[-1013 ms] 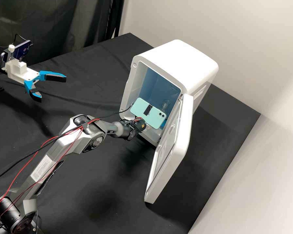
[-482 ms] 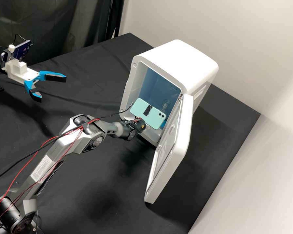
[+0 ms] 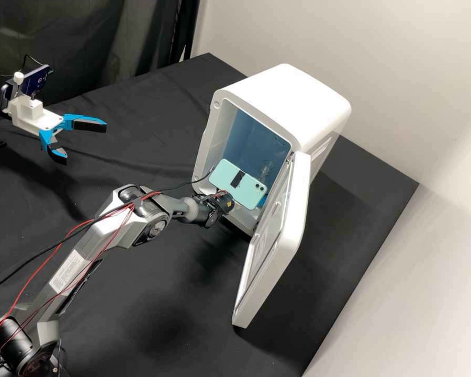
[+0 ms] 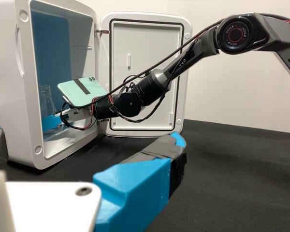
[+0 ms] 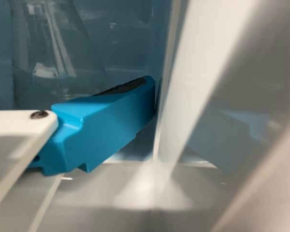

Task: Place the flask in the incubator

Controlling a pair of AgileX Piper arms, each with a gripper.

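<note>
Flask (image 4: 47, 100): clear glass, upright on the floor at the back of the blue chamber.
Incubator (image 3: 293, 104): white, standing on the black bench (image 3: 157, 293), its door (image 3: 277, 230) swung wide open.
Right gripper (image 5: 145, 99): inside the chamber, with the flask farther in; it is released.
Left gripper (image 3: 85, 141): released, holding nothing, above the bench and well apart from the incubator.
Change: none seen; both arms and the flask are as they were a second ago.
</note>
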